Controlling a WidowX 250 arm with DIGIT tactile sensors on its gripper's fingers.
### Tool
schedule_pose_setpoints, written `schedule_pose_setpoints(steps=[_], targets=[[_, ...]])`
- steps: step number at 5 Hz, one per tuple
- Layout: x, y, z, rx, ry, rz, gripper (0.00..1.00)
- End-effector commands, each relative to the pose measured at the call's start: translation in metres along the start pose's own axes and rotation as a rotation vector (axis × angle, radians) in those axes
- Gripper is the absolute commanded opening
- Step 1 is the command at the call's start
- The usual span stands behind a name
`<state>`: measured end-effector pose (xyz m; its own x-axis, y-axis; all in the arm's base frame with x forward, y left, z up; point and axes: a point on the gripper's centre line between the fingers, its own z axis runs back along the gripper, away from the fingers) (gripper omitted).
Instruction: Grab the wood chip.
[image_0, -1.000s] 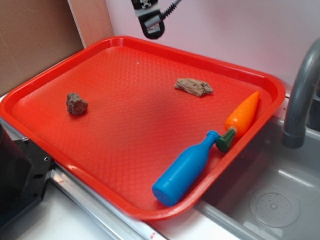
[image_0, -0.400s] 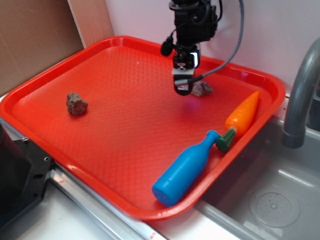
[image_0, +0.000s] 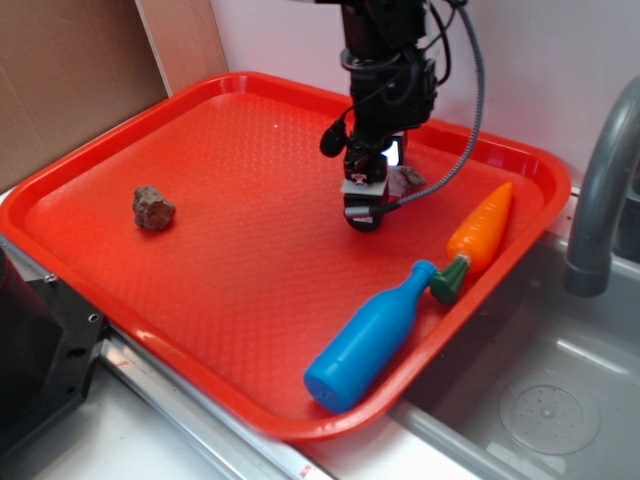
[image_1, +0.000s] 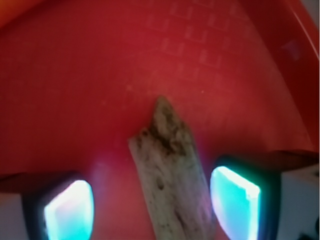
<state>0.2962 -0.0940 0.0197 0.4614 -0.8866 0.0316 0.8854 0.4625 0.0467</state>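
Observation:
The wood chip (image_1: 172, 175), a flat jagged tan piece, lies on the red tray (image_1: 100, 75) between my open fingers in the wrist view. It sits nearer the right fingertip (image_1: 235, 202) than the left one, and neither pad presses it. From outside, only the chip's right end (image_0: 408, 179) shows behind the arm. My gripper (image_0: 362, 210) is down at the tray's surface, at the far right part of the tray (image_0: 250, 240).
A dark reddish rock-like lump (image_0: 153, 208) lies at the tray's left. A toy carrot (image_0: 480, 238) and a blue toy bottle (image_0: 372, 338) lie along the tray's right rim. A grey faucet (image_0: 600, 180) and sink (image_0: 530, 400) stand to the right.
My gripper came down from above the tray's far edge onto the wood chip and has lowered further, its fingers now straddling the chip. The toy carrot has shifted slightly left; the other objects have not moved.

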Motion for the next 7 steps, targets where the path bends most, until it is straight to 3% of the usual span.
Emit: schedule_pose_setpoints(steps=[1,2,3,4,5,6,7], targets=[[0.006,-0.013,0.012,0.007,-0.040,0.001,0.00],[0.001,-0.010,0.027,-0.003,-0.073,0.074,0.00],[-0.014,-0.001,0.070,0.069,-0.111,0.269,0.00],[-0.042,0.007,0.120,0.112,-0.173,0.520,0.00],[-0.095,0.008,0.170,0.061,-0.208,0.784,0.00],[-0.151,-0.006,0.221,0.098,-0.229,1.033,0.00],[-0.165,-0.032,0.230,0.112,-0.203,1.284,0.00]])
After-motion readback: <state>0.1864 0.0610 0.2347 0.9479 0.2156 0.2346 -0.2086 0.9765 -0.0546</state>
